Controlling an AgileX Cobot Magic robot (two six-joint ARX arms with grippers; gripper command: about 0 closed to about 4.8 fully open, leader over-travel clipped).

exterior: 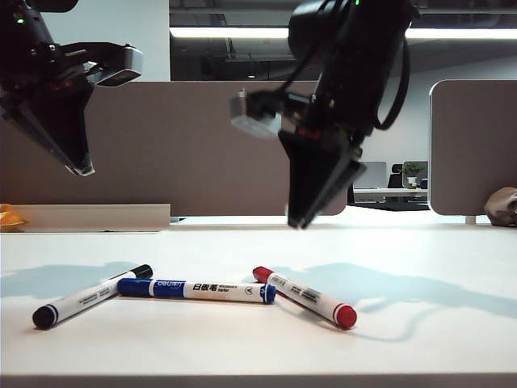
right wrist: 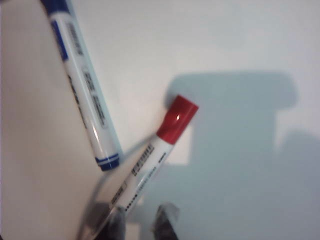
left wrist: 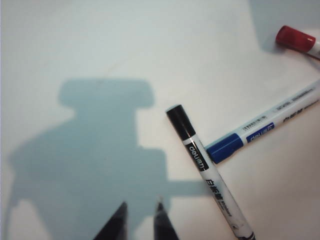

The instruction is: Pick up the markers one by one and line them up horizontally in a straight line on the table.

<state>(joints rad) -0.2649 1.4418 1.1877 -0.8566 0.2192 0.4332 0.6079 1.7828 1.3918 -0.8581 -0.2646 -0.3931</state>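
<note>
1. Lying on the white table (exterior: 452, 275): blue marker (exterior: 198, 289), landmark.
2. Black marker (exterior: 89, 297) touching its left end; red marker (exterior: 305, 296) beside its right end.
3. Left tool (left wrist: 141, 212) and right tool (right wrist: 136, 220) above the table, apart from the blue marker, both slightly spread and empty.

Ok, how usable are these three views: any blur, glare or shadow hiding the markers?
Exterior view: sharp; arm shadows fall on the table, yet the black marker, blue marker and red marker read clearly. Left wrist view: crisp, with a big shadow beside the left pincer. Right wrist view: soft and smeared; the right pincer is blurred.
</note>
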